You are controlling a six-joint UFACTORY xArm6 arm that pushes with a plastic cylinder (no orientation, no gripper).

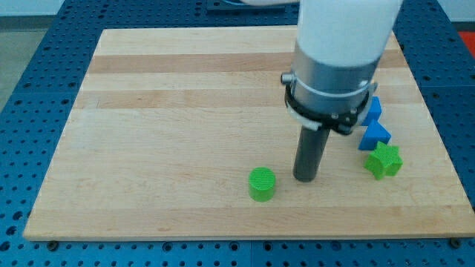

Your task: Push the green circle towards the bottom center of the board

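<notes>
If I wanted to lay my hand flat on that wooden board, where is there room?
The whole left half of the wooden board is bare, up to the green round block. The right is crowded: my tip stands just right of that block, then a green star block and two blue blocks near the right edge.
</notes>
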